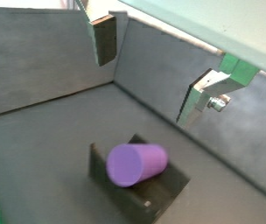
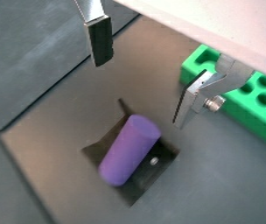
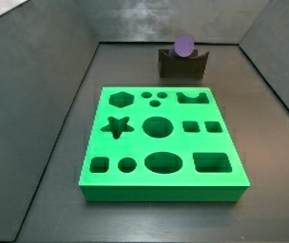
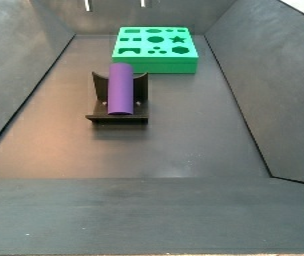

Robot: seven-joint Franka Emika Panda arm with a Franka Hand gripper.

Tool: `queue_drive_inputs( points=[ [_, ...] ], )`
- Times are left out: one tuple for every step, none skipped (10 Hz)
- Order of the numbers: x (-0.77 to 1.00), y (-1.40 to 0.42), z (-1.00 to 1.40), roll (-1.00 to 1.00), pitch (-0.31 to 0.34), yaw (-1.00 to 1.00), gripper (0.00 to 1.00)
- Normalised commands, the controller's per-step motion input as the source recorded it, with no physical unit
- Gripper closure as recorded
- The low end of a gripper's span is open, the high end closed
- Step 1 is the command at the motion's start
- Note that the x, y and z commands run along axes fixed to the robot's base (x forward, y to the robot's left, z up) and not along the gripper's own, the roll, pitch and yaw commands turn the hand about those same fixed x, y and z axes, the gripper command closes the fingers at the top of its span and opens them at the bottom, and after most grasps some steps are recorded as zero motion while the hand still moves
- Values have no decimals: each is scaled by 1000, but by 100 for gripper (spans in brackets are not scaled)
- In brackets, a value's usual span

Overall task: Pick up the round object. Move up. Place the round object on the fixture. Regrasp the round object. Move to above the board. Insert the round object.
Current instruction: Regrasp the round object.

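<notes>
The purple round object [image 1: 136, 164] lies in the notch of the dark fixture [image 1: 147, 199], clear of the fingers. It shows in all views: both wrist views [image 2: 129, 149] and both side views [image 3: 184, 46] [image 4: 120, 87]. The fixture [image 3: 183, 66] [image 4: 115, 115] stands on the grey floor beyond the green board [image 3: 160, 142] [image 4: 155, 47], apart from it. My gripper [image 1: 152, 68] [image 2: 147, 70] is open and empty, raised above the peg with its fingers well apart. Only its fingertips show at the upper edge of a side view [image 4: 115, 4].
Dark grey walls [image 3: 58, 85] enclose the floor on all sides. The board's edge [image 2: 247, 92] lies close beside one finger in a wrist view. Bare floor [image 4: 155, 200] stretches in front of the fixture.
</notes>
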Motion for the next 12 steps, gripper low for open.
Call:
queue_drive_inputs(
  points=[
    [62,-28,-19,1000,51,41,0],
    [68,-29,-18,1000,60,44,0],
    [90,-33,-22,1000,87,54,0],
    [98,-35,-23,1000,101,59,0],
    [111,-39,-19,1000,133,76,0],
    [119,-43,-20,1000,159,94,0],
    [130,-45,-26,1000,195,132,0],
    [137,-48,-23,1000,214,158,0],
    [152,-49,-27,797,201,191,0],
    [162,-54,-28,619,181,209,0],
    [181,-54,-28,387,148,227,0],
    [186,-44,-19,303,130,232,0]
  ],
)
